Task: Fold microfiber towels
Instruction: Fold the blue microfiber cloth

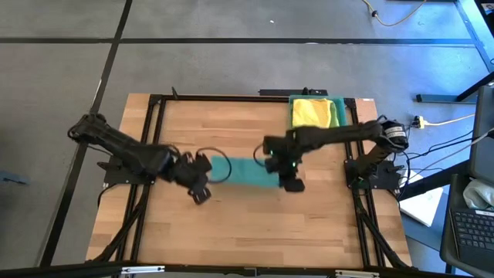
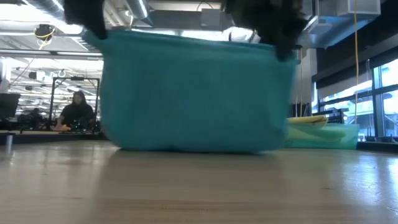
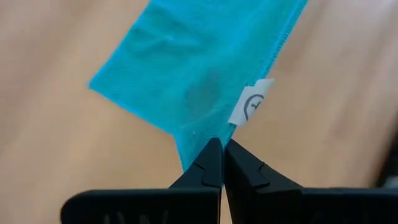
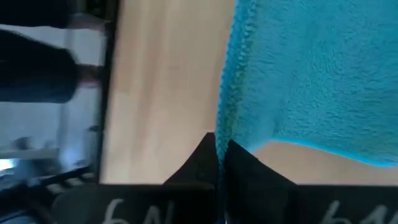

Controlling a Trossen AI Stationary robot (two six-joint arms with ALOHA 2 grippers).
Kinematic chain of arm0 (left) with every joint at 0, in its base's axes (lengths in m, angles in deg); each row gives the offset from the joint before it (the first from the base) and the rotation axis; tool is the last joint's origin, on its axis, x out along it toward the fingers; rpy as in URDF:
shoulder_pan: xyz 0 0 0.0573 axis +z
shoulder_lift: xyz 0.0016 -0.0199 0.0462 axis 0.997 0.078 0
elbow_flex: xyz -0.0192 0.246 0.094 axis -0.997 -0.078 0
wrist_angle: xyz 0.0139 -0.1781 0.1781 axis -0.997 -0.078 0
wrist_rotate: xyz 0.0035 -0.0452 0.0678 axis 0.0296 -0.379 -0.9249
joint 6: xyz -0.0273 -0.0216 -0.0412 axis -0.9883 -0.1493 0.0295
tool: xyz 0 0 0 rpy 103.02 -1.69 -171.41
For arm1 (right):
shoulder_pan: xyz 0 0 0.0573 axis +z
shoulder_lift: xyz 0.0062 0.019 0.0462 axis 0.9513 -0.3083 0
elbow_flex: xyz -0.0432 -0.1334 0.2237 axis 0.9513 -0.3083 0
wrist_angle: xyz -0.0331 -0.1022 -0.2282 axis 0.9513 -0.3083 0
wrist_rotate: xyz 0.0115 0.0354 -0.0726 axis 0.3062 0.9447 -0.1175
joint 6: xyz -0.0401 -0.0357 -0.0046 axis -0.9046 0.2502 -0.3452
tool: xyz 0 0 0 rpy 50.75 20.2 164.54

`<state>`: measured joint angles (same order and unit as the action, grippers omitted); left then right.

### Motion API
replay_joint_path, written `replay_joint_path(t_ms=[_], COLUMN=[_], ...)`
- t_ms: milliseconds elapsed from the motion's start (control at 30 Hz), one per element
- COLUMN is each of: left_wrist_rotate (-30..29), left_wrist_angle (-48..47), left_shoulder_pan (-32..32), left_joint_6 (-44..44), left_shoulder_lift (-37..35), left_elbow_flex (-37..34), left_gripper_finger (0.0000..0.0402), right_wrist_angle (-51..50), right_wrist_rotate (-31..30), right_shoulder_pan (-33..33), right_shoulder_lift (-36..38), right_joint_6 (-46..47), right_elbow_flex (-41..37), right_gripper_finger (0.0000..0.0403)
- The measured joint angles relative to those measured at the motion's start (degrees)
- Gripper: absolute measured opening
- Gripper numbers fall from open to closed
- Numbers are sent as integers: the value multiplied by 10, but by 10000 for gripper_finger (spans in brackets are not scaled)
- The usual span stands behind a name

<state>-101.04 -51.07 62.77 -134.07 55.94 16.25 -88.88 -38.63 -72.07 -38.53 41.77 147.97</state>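
A soft teal microfiber towel [image 1: 243,171] hangs stretched between the left claw [image 1: 202,171] and right claw [image 1: 282,170], each pinched shut on a top corner, its bottom edge brushing the wooden surface [image 1: 231,232].

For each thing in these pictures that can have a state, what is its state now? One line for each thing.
teal towel: lifted, hanging stretched between both grippers, its lower edge at the table.
left gripper: shut on a corner of the teal towel.
right gripper: shut on the teal towel's edge.
yellow towel: lying in the tray, not flat.
tray: at the table's far edge, holding towels.
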Motion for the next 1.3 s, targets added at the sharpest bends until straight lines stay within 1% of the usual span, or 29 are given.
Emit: replay_joint_path(t_ms=[67,167,200,267,333,467,567,700,800,1033,1233,1300], left_wrist_rotate=[12,9,9,9,12,18,20,21,16,7,16,17], left_wrist_angle=[65,134,151,172,193,204,217,244,261,287,360,371], left_shoulder_pan=[-29,-70,-80,-96,-106,-118,-120,-119,-113,-84,-60,-56], left_joint_6=[-55,-104,-115,-127,-137,-157,-168,-171,-171,-168,-170,-170], left_shoulder_lift=[0,0,0,0,0,0,0,0,0,0,0,0], left_elbow_flex=[-35,-65,-72,-85,-95,-118,-137,-167,-189,-222,-251,-256], left_gripper_finger=[0,0,0,0,0,0,0,0,0,0,0,0], right_wrist_angle=[30,71,85,109,125,175,199,203,202,194,187,188], right_wrist_rotate=[39,90,101,104,92,62,23,-36,-59,-56,-55,-55], right_shoulder_pan=[21,49,58,74,86,97,100,100,100,104,113,114], right_shoulder_lift=[0,0,0,0,0,1,1,0,-9,-60,-95,-102], right_joint_6=[29,59,61,61,61,70,76,74,75,98,105,104], right_elbow_flex=[-33,-66,-73,-79,-79,-80,-80,-80,-80,-80,-80,-80], right_gripper_finger=[4,4,4,4,4,4,4,4,4,10,19,20])
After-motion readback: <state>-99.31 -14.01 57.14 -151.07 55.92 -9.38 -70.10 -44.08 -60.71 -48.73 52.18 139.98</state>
